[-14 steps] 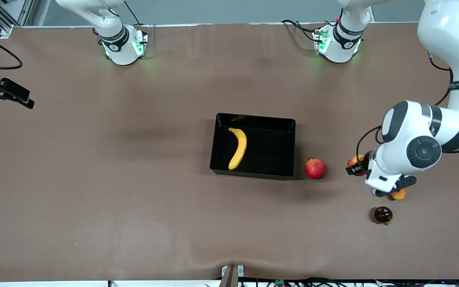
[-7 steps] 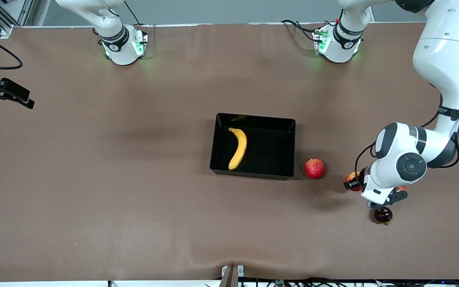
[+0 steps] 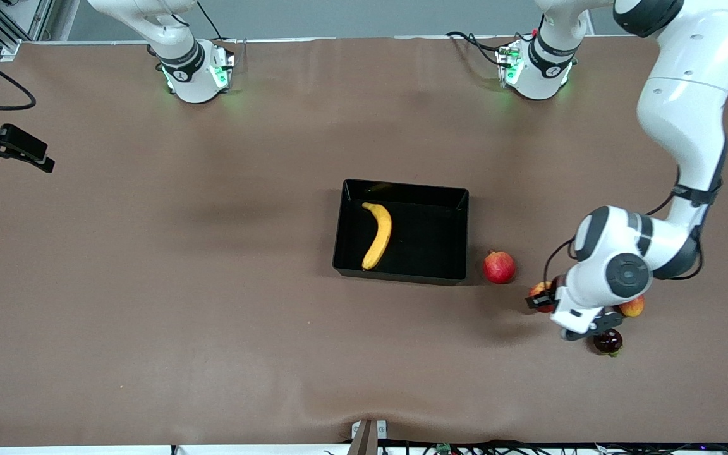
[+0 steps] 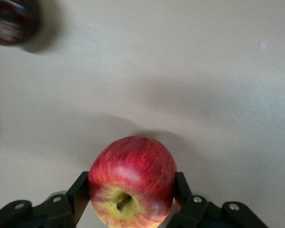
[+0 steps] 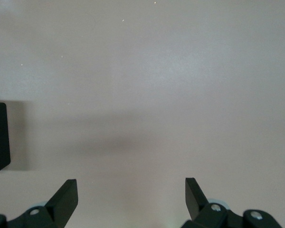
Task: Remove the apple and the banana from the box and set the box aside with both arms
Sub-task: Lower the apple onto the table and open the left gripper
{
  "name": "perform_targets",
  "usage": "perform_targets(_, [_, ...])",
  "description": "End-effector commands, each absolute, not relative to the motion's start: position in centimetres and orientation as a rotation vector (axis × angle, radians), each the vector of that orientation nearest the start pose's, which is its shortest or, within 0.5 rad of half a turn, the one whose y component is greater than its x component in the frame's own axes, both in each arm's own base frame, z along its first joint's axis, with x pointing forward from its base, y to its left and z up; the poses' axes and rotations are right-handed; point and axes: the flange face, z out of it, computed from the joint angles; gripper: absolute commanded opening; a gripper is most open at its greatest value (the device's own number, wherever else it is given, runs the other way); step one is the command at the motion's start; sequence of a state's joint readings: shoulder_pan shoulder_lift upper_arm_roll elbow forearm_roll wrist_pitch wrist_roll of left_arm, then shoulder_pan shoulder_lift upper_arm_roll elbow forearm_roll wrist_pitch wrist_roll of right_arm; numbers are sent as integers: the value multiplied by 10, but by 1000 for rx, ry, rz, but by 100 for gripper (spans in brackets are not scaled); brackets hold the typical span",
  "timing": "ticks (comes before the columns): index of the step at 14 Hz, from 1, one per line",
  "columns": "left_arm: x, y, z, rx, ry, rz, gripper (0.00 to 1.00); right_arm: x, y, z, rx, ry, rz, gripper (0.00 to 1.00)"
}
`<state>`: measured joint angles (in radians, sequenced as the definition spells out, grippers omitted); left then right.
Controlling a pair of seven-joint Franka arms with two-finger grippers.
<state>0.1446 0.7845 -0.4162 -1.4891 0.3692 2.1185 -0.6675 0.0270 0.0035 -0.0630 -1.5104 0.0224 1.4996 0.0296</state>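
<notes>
While the black tray (image 3: 402,230) sits mid-tabletop (image 3: 212,316) with the yellow banana (image 3: 377,234) lying inside it, along the wall toward the right arm's end, the left pincer (image 4: 131,199) is clamped on a red apple with a yellow blush (image 4: 132,180). In the left wrist view both black fingers (image 4: 79,197) press the apple's sides, its dimpled stem end turned toward the camera, with bare tabletop below and the apple's shadow on it. In the front view that apple (image 3: 539,297) peeks out beside the left arm's wrist, up in the air over the tabletop, past the tray toward the left arm's end.

Just beside the tray's corner nearest the front camera at the left arm's end rests a red pomegranate (image 3: 499,266), close to the tray but not touching it. Well apart from the tray, toward the left arm's end and nearer to the camera, lie a small orange-red fruit (image 3: 633,307) and a dark maroon fruit (image 3: 608,341), both partly hidden by the left arm.

The right pincer (image 5: 131,197) waits with its fingers spread wide and nothing between them, over bare tabletop far from the tray toward the right arm's end; the front view shows it (image 3: 19,151) at the picture's edge.
</notes>
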Motion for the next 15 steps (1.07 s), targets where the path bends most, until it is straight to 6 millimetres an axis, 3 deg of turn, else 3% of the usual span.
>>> perform_targets(1, [702,-132,223,-3066,-424,74,0,550,-15,648,-3130,104,22,100])
perform_targets(4, [705,-133,210,-3083,-422,53,0,550,-15,648,-3130,104,19,100])
perform_targets(5, [704,-134,209,-3085,-422,53,35,550,-15,648,-3130,104,22,100])
perform_targets(6, [705,-134,210,-3084,-436,49,99,550,-15,648,-3130,104,22,100])
perform_targets(8, [706,-137,220,-3086,-438,29,100,550,-15,648,-3130,104,22,100])
perform_targets(11, [708,-145,260,-3086,-459,-44,100,550,-15,648,-3130,104,22,100])
perform_targets(15, [683,-209,321,-3079,-321,-34,100,550,-15,648,-3130,104,19,100])
